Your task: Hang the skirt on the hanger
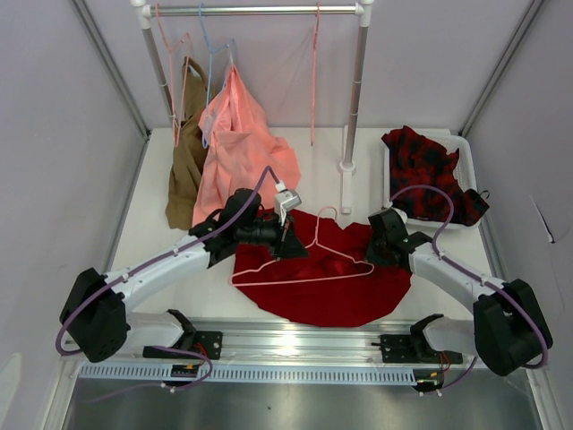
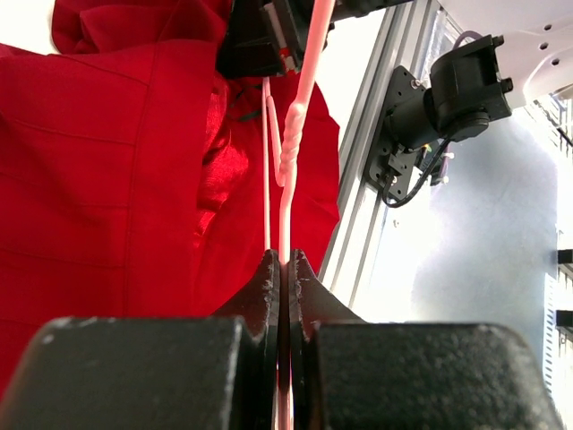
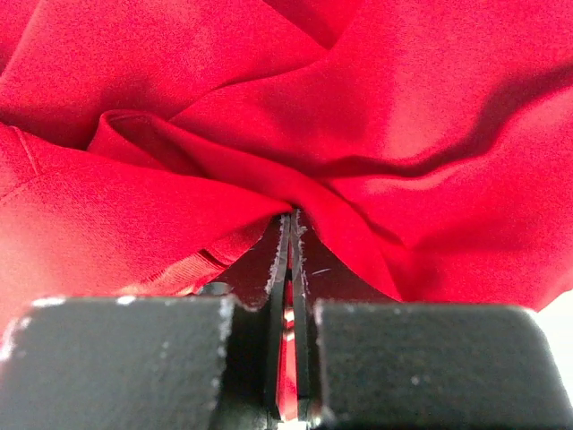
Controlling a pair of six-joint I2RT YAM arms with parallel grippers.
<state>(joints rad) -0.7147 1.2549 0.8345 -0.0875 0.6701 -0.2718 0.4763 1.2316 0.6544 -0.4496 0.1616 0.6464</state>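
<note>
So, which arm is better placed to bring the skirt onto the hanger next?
Probably the right. The right gripper is shut on a fold of the skirt, so it can move the fabric. The left gripper is shut on the hanger wire and steadies it.

R gripper (image 3: 289,240) at 6 o'clock, jaws pinched tight on a fold of the skirt (image 3: 385,107). Red cloth fills the rest, w/ creases bunching in from 10 and 2 o'clock.
</note>
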